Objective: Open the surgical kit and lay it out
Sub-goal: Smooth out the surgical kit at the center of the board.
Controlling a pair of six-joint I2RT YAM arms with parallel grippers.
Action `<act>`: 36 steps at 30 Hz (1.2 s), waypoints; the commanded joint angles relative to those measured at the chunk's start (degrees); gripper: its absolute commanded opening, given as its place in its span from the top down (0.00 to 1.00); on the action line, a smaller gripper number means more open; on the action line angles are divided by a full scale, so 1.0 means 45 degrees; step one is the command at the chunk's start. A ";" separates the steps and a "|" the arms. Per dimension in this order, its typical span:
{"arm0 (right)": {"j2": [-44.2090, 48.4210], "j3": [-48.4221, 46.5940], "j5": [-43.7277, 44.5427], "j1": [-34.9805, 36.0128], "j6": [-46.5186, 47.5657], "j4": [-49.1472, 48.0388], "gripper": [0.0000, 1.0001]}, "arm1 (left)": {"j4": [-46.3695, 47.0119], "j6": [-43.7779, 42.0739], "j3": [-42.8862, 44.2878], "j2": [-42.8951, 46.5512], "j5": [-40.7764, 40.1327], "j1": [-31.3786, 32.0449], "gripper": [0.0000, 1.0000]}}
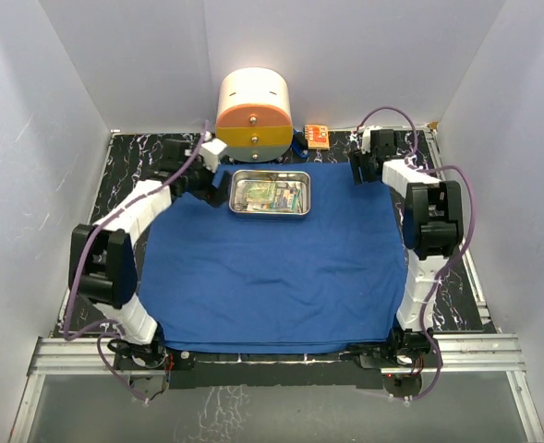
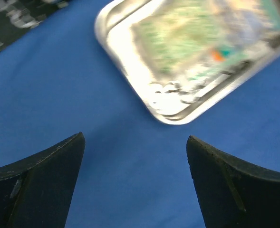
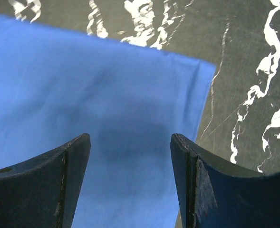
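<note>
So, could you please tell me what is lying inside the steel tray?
The steel tray holds greenish packets and, at one end, shiny metal pieces too blurred to name. Anything beneath the packets is covered.

Robotics lab test cell: boxed in by plain white panel walls [image 1: 68, 92], black white-veined table [image 1: 142, 152], aluminium rail frame [image 1: 281, 355].

White-and-black arms [image 1: 138, 210], purple cables [image 1: 387, 109]

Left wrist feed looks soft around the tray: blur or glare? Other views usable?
Left wrist: steel tray blurred, contents unreadable, near rim glaring white. Right wrist: blue cloth slightly soft, table veining readable. Top external: evenly lit, sharp except for the motion-blurred left arm.
</note>
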State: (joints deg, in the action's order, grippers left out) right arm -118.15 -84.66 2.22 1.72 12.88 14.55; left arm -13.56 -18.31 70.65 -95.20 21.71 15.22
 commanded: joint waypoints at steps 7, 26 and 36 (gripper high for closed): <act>-0.1528 -0.2543 0.0209 -0.1299 -0.1242 -0.0791 0.33 | 0.0978 0.0959 0.3044 -0.4352 0.0197 -0.4230 0.14; -0.3549 -0.4330 -0.3834 -0.2078 -0.1210 0.0267 0.37 | 0.0140 0.0978 0.7609 -0.9275 0.0049 -0.5561 0.17; -0.3825 -0.4593 -0.4104 -0.2110 -0.1427 0.0403 0.70 | 0.0351 0.1156 0.7050 -0.9359 0.0778 -0.5551 0.61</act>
State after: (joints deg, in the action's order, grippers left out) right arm -133.73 -102.98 -14.50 -7.90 7.40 15.90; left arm -8.93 -14.68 104.90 -135.90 21.69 -10.04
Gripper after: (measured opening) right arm 0.364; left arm 0.466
